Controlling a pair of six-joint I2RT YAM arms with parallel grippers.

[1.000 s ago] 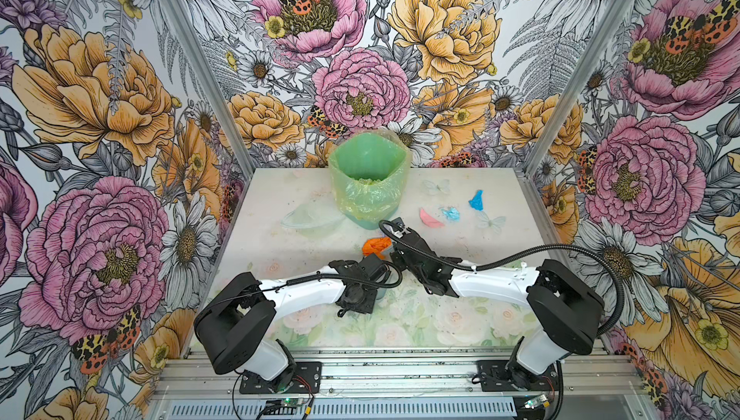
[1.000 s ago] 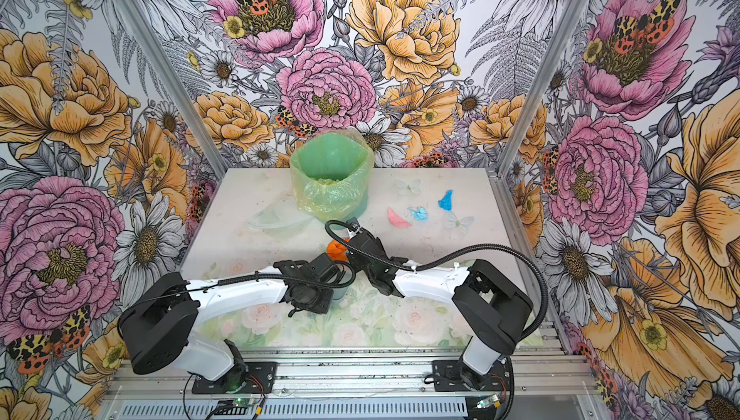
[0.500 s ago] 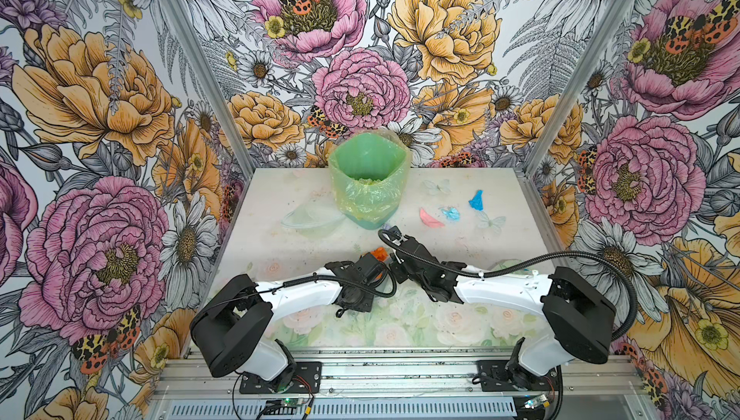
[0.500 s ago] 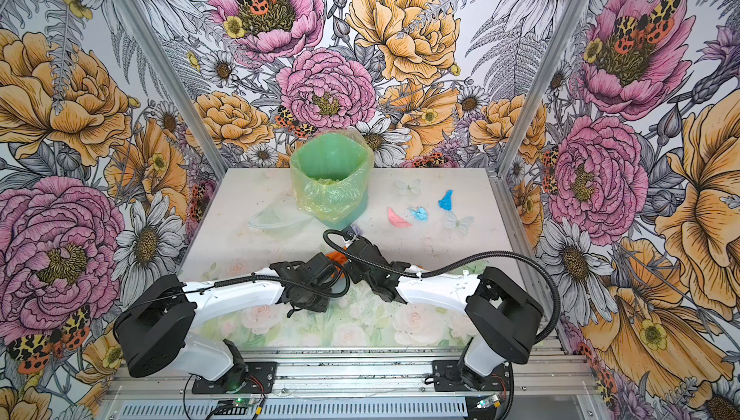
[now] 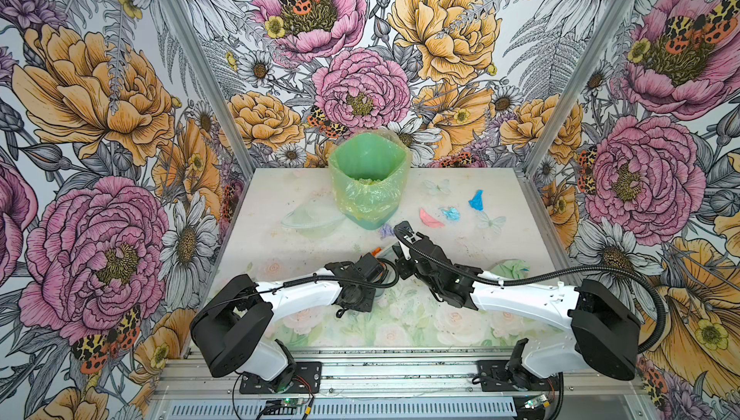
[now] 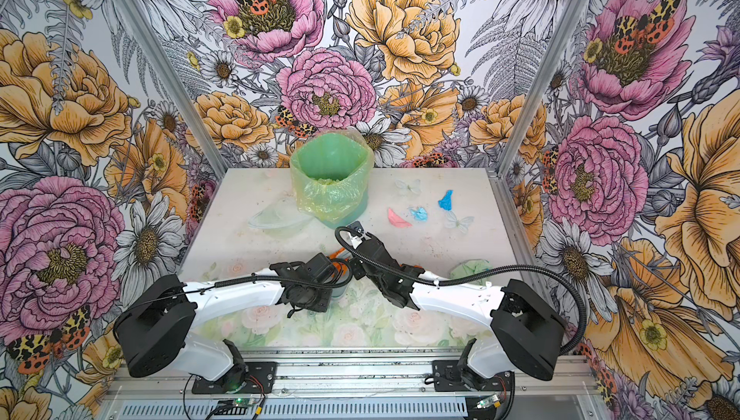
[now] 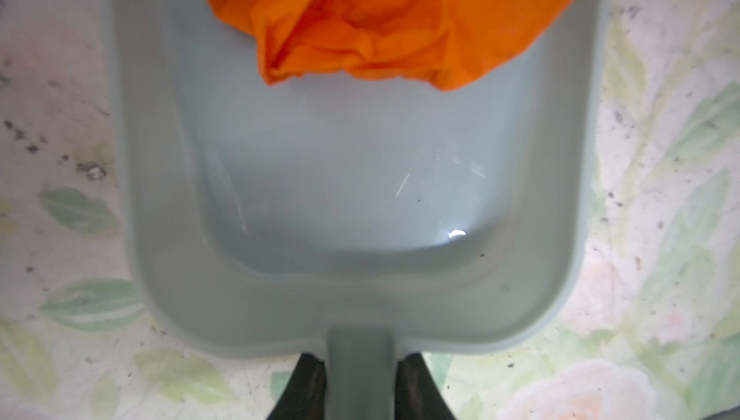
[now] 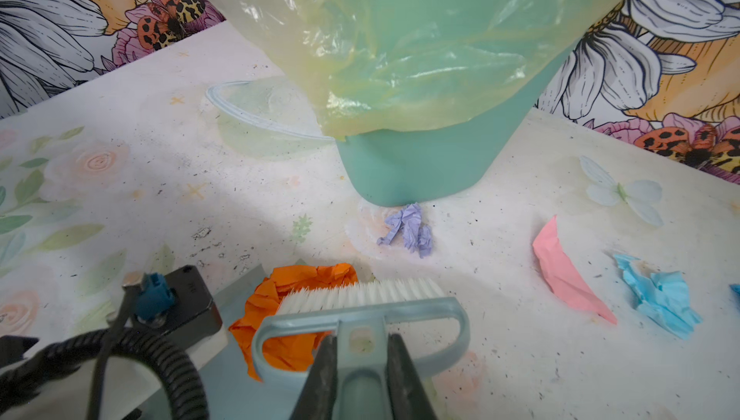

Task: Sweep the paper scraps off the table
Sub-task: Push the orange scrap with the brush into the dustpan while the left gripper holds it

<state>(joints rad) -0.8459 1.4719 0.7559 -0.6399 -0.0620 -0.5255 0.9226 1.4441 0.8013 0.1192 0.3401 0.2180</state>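
Note:
My left gripper (image 7: 360, 382) is shut on the handle of the grey-blue dustpan (image 7: 360, 197), which lies flat on the table (image 5: 280, 245). A crumpled orange scrap (image 7: 392, 17) sits in the pan's mouth. My right gripper (image 8: 360, 362) is shut on the brush (image 8: 360, 310), whose white bristles are clear of the orange scrap (image 8: 288, 318). Beyond the brush lie a lilac scrap (image 8: 408, 229), a pink one (image 8: 568, 277) and a light blue one (image 8: 660, 301). In a top view a deeper blue scrap (image 5: 476, 199) and a pale green one (image 5: 510, 267) lie to the right.
The green bag-lined bin (image 5: 368, 181) stands at the back middle, with the lilac scrap at its foot. A flat pale print on the table top lies left of the bin. Flowered walls close three sides. Both arms meet low over the table's middle.
The right gripper has drawn the brush up and a little to the right, after pushing the orange scrap onto the dustpan. In the top views the scrap is now mostly hidden. The left arm has barely moved.

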